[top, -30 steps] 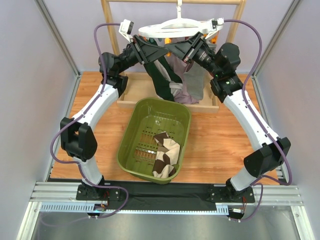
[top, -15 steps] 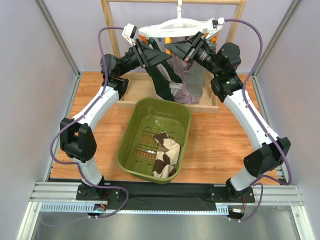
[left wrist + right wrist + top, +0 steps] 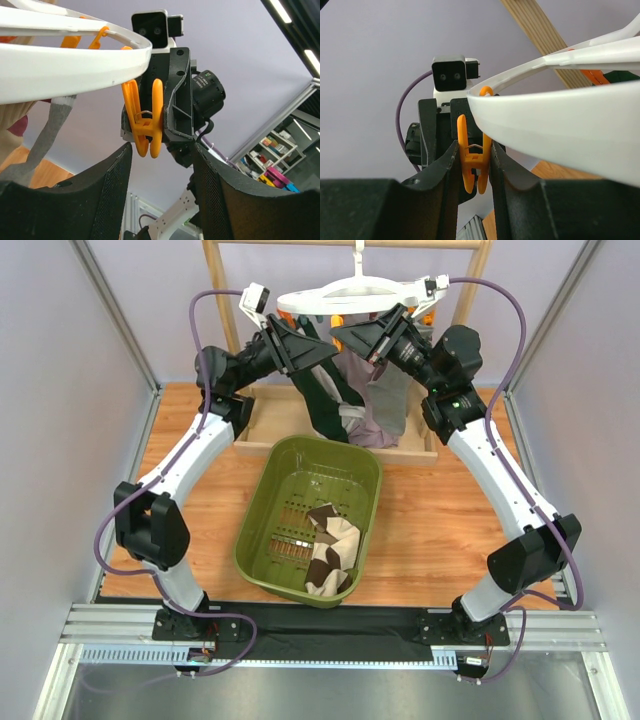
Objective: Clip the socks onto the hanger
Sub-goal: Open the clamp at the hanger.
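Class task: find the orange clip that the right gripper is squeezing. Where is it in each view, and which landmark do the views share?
Top external: orange clip, top centre, a small glimpse under the white hanger ring.
Left wrist: centre, hanging from the ring.
Right wrist: lower centre, between the right gripper fingers.
Shared landmark: the ring.

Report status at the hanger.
Left hand open. Right hand shut on orange plastic clip of white round plastic hanger. Brown-and-cream argyle sock in olive-green plastic basket.
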You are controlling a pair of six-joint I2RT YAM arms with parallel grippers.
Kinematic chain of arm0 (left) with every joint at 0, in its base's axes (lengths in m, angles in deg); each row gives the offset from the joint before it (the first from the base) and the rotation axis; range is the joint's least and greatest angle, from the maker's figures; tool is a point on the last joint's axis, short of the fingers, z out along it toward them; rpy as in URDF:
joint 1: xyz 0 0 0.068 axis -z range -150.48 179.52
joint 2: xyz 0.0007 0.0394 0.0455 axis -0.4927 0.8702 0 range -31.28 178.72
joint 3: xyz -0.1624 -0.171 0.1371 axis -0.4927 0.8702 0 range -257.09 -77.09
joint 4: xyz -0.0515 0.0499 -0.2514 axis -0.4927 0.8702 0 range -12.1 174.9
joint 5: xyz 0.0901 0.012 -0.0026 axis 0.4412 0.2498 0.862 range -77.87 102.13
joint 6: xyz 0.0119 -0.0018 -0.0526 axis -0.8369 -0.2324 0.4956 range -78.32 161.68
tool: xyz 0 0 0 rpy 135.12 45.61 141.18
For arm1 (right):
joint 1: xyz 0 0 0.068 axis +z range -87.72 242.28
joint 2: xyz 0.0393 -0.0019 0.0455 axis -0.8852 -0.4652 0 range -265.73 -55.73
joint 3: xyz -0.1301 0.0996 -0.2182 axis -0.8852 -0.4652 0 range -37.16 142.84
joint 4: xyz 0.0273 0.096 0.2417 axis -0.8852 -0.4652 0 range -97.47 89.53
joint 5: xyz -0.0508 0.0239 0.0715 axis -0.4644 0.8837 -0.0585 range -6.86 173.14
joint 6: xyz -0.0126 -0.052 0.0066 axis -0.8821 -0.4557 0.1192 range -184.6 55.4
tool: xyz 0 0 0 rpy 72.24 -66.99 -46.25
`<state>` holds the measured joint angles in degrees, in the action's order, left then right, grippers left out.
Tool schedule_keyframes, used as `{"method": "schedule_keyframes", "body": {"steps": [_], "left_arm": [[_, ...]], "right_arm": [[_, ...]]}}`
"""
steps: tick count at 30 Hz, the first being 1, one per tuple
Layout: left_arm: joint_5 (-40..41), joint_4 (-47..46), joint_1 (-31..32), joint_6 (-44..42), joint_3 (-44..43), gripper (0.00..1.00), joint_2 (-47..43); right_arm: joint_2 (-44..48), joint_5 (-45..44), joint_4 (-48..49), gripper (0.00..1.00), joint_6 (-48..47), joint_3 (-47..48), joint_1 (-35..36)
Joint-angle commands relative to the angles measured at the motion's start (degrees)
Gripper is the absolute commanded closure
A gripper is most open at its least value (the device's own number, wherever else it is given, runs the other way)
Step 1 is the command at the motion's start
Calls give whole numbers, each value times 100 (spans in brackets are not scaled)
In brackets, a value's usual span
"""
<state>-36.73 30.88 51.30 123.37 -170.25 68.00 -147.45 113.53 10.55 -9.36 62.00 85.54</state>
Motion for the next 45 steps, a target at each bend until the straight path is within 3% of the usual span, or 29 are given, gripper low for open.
{"method": "schedule_keyframes", "body": {"steps": [1, 9, 19, 25, 26, 31, 34, 40, 44, 45], "left_arm": [[61, -281, 37, 216, -307, 41, 73], [-1, -61, 72, 303, -606, 47, 302], [78, -149, 107, 629, -923, 61, 548], [105, -167, 81, 734, -905, 89, 592], [79, -123, 63, 743, -896, 100, 592], [-9, 439, 46, 339, -844, 100, 452], [-53, 756, -7, 76, -809, 100, 364], [-1, 1230, -130, -546, -475, 100, 39], [157, 2309, -148, -1943, -167, 63, -541], [297, 2825, -148, -2216, -132, 58, -777]], "right_arm": [[14, 160, 304, 97, 65, 78, 2], [-4, 265, 418, 98, 180, 104, 2], [-48, 292, 435, 93, 163, -28, 2], [-12, 248, 50, 85, -233, 25, 2], [5, 213, 14, 82, -294, 25, -6], [-3, 73, -258, 70, -628, 121, -6], [-38, 63, -329, 70, -743, 192, -24], [-162, 134, -250, 82, -629, 227, -68], [-136, 274, -303, 89, -777, 157, -85], [-109, 266, -338, 92, -839, 113, -85]]}}
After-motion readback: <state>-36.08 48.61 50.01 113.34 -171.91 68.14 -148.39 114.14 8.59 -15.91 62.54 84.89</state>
